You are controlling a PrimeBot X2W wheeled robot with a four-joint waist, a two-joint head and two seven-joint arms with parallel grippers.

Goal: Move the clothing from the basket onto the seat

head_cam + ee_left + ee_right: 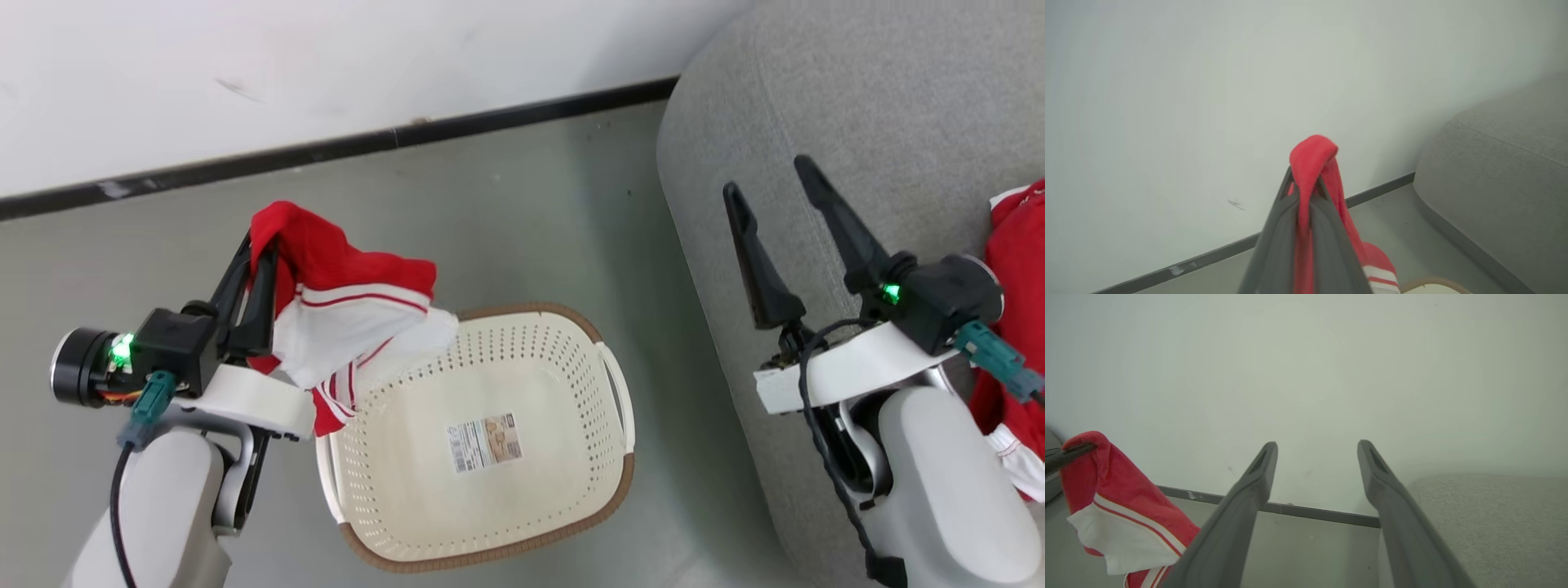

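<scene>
The basket (490, 557) sits on the floor (506, 188). Over its left rim the left gripper (256, 278) is clamped on red-and-white clothing (351, 318), which hangs down toward that rim. Right of the basket, the right gripper (767, 180) stands spread apart over the seat (816, 98).

I am in what looks like the living-room corner of a home. To my right stands a large grey fabric sofa (857, 98) with a rounded arm and a stitched seam. On the smooth grey-green floor (506, 220) just left of it sits a cream perforated laundry basket (531, 359) with a brown woven-look rim and a barcode label (485, 442) inside. Red and white clothing (351, 278) hangs at the basket's left, and more lies on the sofa. On the far side a plain white wall (326, 65) meets the floor along a dark skirting board (326, 151).
</scene>
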